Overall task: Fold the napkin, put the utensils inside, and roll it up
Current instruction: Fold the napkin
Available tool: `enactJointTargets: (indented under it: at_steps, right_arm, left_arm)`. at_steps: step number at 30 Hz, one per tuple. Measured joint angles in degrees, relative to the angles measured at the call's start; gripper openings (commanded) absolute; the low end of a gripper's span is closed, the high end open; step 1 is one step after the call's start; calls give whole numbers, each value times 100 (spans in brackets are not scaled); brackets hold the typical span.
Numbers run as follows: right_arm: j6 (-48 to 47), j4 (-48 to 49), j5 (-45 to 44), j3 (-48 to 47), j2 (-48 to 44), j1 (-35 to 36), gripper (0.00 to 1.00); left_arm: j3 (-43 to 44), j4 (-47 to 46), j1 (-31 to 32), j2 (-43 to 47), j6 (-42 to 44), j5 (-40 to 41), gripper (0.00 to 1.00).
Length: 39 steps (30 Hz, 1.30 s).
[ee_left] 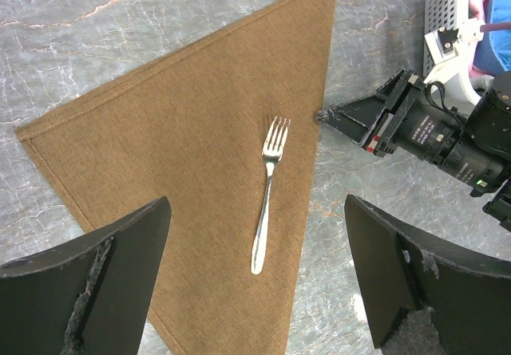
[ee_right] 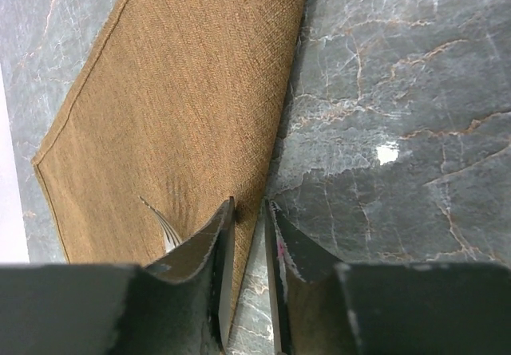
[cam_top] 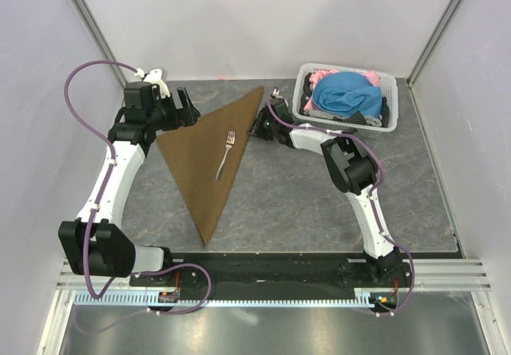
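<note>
**Fork's on the folded napkin, right gripper at the edge**

Starting at your end: both arm bases sit on the rail at the near edge, purple cables [cam_top: 80,100] looping off them. Any print down there is too small to read.

Moving out over the grey marbled table [cam_top: 303,203], you've got the brown napkin [cam_top: 204,159] lying flat as a triangle. Its long point aims back toward the bases, and the other two corners are out by the grippers. The fork [cam_top: 225,155] lies on top of it, near the right-hand edge and roughly parallel to it, with the tines pointing away from you. The left wrist view shows it cleanly: the whole fork [ee_left: 267,195] is on the napkin [ee_left: 184,132], nothing touching it.

Your left gripper [ee_left: 257,211] is spread wide and holds nothing, sitting at the napkin's left corner [cam_top: 185,108].

Your right gripper [cam_top: 254,128] is at the napkin's right edge, level with the fork's tines. In its own view the fingers [ee_right: 249,207] are narrowed to a thin slit, and the napkin's edge [ee_right: 184,92] runs right into that slit, so it's still closing on the cloth. The fork's tines [ee_right: 160,219] just peek out beside the left finger.

Farthest out, at the back right, a white slotted basket [cam_top: 343,68] holds a blue cloth [cam_top: 345,93] with a pink cloth [cam_top: 323,76] under it.
</note>
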<state>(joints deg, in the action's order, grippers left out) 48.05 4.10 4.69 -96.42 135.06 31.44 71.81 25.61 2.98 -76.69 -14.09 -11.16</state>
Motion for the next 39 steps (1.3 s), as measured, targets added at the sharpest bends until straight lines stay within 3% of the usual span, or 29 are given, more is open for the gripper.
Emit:
enactJointTargets:
  at_steps: [6, 10, 18, 31, 39]
  right_arm:
    - [-37, 11, 0, -52, 59, -11, 16]
    - [-66, 4, 2, -57, 70, -11, 0]
    - [31, 308, 26, 201, 26, -17, 0]
    - [1027, 1384, -586, 2516, -1204, 348, 0]
    - [1899, 2177, -1113, 3781, -1792, 1097, 0]
  left_arm:
    - [0, 0, 0, 0, 0, 0, 97]
    - [-2, 0, 0, 0, 2, 0, 97]
    - [-2, 0, 0, 0, 0, -11, 97]
    - [0, 0, 0, 2, 0, -107, 97]
    - [0, 0, 0, 15, 0, -101, 97]
